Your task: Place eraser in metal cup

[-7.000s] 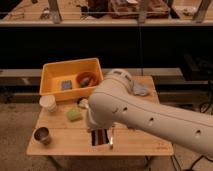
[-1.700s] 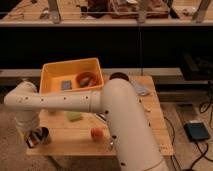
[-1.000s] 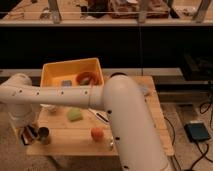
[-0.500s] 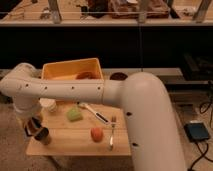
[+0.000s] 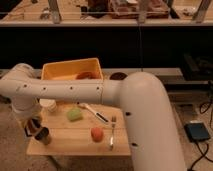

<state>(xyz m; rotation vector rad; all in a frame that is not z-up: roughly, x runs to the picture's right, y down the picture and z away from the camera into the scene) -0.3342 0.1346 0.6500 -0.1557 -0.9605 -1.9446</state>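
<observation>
The gripper (image 5: 33,126) hangs at the table's (image 5: 75,145) front-left corner, just above and beside the metal cup (image 5: 42,135). Its fingers are drawn together. The eraser cannot be made out: it may be pinched between the fingers or already in the cup, whose inside is hidden.

An eraser is judged light, firm and slightly grippy, best pinched across its narrow sides so it drops lengthwise into the cup. The light cup could tip if nudged.

The white cup (image 5: 48,105) stands near the left edge, contents unseen. The yellow bin (image 5: 70,70) at the back edge holds a brownish item. A green sponge (image 5: 75,115), an orange fruit (image 5: 96,133), a fork (image 5: 112,134) and a knife (image 5: 95,113) lie mid-table.
</observation>
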